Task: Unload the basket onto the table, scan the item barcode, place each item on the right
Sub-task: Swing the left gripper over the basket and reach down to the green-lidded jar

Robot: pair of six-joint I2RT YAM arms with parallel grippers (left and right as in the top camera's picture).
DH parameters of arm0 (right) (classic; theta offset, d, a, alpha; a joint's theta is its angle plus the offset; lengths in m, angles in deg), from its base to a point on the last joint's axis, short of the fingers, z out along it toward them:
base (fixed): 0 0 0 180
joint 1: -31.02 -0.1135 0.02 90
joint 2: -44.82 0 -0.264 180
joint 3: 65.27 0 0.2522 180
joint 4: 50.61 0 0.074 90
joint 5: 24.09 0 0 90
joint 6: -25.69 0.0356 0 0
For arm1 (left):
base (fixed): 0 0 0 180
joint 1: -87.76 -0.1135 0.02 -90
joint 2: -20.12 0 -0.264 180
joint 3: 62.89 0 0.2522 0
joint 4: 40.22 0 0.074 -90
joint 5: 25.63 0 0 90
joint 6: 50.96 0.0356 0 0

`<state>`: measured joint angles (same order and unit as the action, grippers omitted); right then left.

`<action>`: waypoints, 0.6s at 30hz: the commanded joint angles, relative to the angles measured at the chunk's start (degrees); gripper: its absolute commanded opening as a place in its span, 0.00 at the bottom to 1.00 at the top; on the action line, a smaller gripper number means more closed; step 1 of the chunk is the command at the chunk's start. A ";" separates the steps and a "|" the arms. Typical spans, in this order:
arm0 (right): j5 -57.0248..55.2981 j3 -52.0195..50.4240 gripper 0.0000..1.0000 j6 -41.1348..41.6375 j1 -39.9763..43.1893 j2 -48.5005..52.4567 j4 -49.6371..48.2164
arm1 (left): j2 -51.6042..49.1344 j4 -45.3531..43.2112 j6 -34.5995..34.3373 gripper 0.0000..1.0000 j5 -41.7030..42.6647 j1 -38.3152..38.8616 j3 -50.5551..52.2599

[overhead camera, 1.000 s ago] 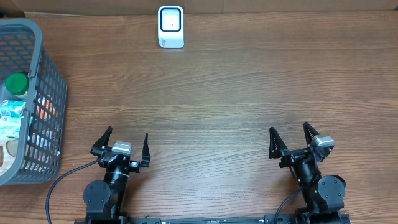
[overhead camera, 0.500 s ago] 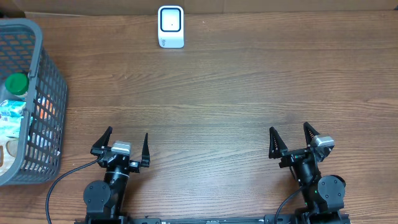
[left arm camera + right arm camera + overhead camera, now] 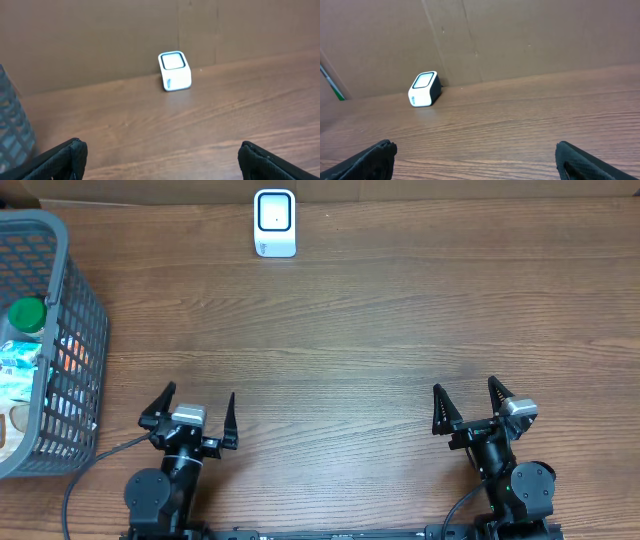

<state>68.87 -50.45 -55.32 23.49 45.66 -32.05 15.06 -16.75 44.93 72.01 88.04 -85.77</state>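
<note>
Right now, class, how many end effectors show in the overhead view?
2. Left end effector: near edge, by the basket. Right end effector: near edge, opposite side. None seems hidden.

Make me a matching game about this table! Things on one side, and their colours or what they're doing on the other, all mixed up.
Things:
1. scanner
2. basket
3. cap
4. right gripper

Matches:
a. green
b. open, holding nothing
c. white
d. grey

Pairs: 1-c, 2-d, 3-a, 4-b
</note>
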 commanded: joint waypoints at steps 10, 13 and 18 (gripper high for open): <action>-0.31 -0.59 1.00 -0.04 0.22 -0.68 -0.15 | -25.73 8.41 -2.78 1.00 2.62 0.02 -22.75; -0.31 -0.59 1.00 -0.04 0.20 -0.68 -0.15 | -33.90 14.84 -2.75 1.00 3.37 0.02 -31.65; -0.31 -0.59 1.00 -0.04 0.22 -0.68 -0.15 | -48.85 30.49 -2.73 1.00 6.01 0.02 -50.10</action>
<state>68.85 -50.45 -55.34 23.49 45.66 -32.03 -27.02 8.78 43.35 75.10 88.04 -126.14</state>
